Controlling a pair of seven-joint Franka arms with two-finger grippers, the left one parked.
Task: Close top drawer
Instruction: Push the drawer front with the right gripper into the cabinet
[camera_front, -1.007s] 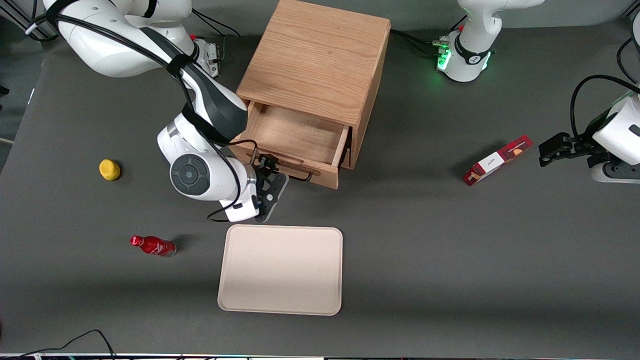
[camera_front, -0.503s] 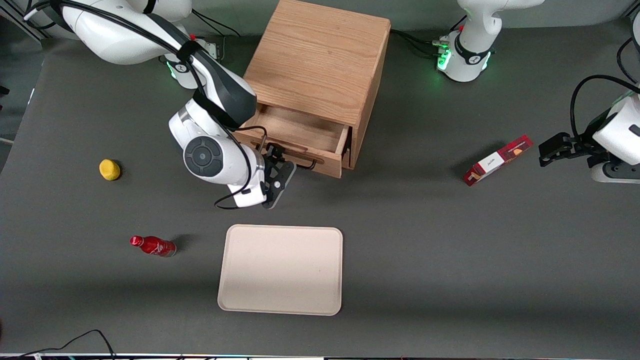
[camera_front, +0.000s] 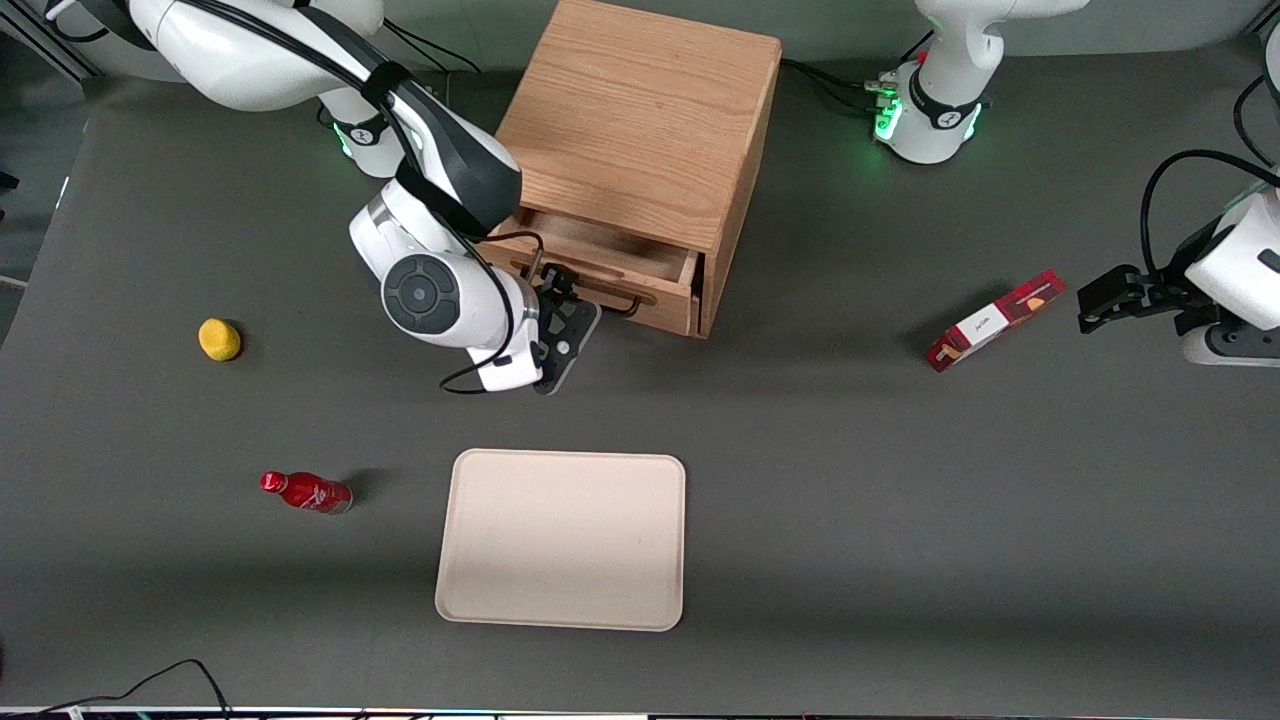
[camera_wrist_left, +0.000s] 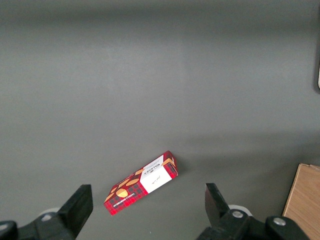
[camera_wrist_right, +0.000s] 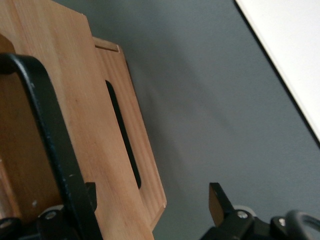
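The light oak top drawer (camera_front: 600, 272), a shallow wooden box with a thin black wire handle (camera_front: 618, 304), stands part-way out of the grained oak cabinet (camera_front: 640, 130), only a narrow strip of its inside showing. Its front runs crosswise to the travel, so the push must go straight at the cabinet, away from the front camera. The right arm's black gripper (camera_front: 560, 300) sits against the drawer front at the handle's working-arm end, jaws apart; in the wrist view one finger (camera_wrist_right: 220, 200) is over bare grey tabletop (camera_wrist_right: 200, 100), the other hidden by the handle. The smooth front, with its dark grooved slot (camera_wrist_right: 122, 135), should slide easily if pressed squarely.
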